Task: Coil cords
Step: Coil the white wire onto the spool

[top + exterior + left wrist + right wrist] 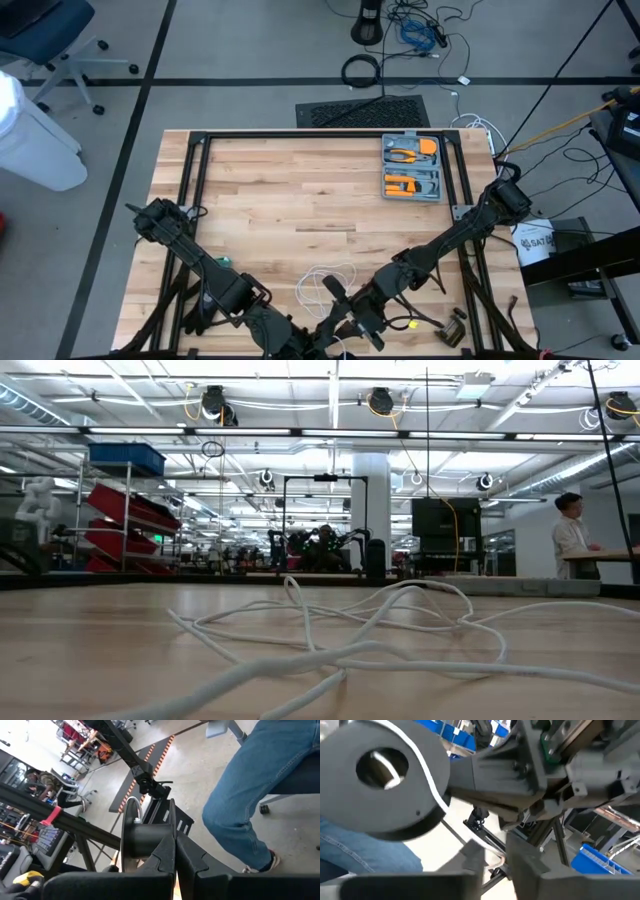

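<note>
The white cord (350, 630) lies in loose loops on the wooden table (260, 190), near its front edge (325, 280). My left gripper (176, 862) is at the near edge (310, 345), shut on a dark spool (142, 837). A strand of cord (431, 775) runs along the rim of the spool's round flange (380, 775). My right gripper (492, 862) is close beside the spool (345, 325), level, with a gap between its fingers. A stretch of cord (487, 845) passes by that gap; whether it touches the fingers I cannot tell. My left gripper pinches the rim of one spool flange (172, 827) between its two shut fingers. The fingers slant slightly downward and point out past the table's near edge. The spool stands beyond the fingertips, clear of the table, with no cord wound on its core (132, 805).
A grey tool case with orange tools (412, 168) sits at the far right of the table. Small dark parts (455, 328) lie near the right front corner. A seated person's leg in jeans (250, 795) is just beyond the near edge.
</note>
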Available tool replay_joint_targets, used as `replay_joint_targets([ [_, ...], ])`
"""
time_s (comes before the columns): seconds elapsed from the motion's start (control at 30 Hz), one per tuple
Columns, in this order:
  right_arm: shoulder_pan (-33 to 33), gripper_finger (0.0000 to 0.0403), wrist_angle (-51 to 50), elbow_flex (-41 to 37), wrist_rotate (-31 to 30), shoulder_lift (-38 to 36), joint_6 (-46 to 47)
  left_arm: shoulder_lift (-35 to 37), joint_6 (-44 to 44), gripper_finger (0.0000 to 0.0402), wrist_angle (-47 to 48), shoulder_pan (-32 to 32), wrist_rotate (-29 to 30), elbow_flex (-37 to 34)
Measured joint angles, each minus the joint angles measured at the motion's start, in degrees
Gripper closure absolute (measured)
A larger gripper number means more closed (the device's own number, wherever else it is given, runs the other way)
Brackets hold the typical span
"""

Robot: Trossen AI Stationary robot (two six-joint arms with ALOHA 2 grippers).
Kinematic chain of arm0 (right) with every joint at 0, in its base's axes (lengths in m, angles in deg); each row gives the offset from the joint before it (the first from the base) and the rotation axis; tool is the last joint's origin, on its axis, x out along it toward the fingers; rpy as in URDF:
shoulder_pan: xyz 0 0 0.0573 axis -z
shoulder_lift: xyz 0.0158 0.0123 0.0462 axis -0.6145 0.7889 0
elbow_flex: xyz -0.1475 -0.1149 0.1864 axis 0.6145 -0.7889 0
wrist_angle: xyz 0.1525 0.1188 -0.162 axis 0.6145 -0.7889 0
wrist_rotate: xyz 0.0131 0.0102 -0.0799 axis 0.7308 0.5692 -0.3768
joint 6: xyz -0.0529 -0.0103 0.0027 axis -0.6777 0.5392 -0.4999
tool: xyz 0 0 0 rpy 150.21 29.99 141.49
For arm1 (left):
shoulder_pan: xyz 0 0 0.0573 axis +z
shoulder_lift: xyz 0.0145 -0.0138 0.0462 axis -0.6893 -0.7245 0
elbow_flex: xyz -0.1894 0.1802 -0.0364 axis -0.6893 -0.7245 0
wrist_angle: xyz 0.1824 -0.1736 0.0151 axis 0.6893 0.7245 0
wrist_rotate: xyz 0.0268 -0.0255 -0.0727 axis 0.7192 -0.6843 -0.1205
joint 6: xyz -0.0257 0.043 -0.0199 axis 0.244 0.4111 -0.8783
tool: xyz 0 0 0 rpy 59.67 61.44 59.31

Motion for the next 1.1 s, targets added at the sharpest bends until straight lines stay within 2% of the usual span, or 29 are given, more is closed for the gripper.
replay_joint_targets([
  [0.07, 0.1, 0.038, 0.1, 0.0, -0.1, 0.0, 0.0, 0.0, 0.0, 0.04, -0.1, -0.1, 0.0, 0.0],
  [0.13, 0.2, 0.0395, -1.1, 0.0, -0.6, 0.0, 0.0, 0.0, -0.1, 0.04, -0.2, -0.4, 0.1, 0.0],
  [0.3, 0.8, 0.04, -5.4, 0.0, -3.3, -2.0, -0.6, 0.0, -0.4, 0.04, 0.2, -1.2, 0.3, 0.0],
  [0.47, 0.9, 0.0401, -8.4, 0.0, -4.3, -6.0, -2.4, 0.0, -5.4, 0.04, 1.9, -0.9, 0.4, 0.0],
  [0.6, 0.5, 0.0402, -12.1, 0.0, -7.4, -9.3, -2.8, 0.0, -8.0, 0.04, 3.1, 0.3, 0.5, 0.0],
  [0.7, -0.2, 0.0402, -15.2, 0.0, -10.8, -11.0, -3.1, 0.0, -10.2, 0.04, 4.1, 1.0, 2.9, 0.0],
  [0.93, -1.7, 0.0403, -23.0, 0.0, -20.9, -15.3, -4.4, 2.8, -15.1, 0.04, 10.4, 2.8, 13.2, 0.0],
  [1.1, -1.1, 0.0403, -28.7, 0.0, -27.5, -19.1, -4.2, 5.5, -18.0, 0.04, 17.5, 5.1, 15.4, 0.0],
])
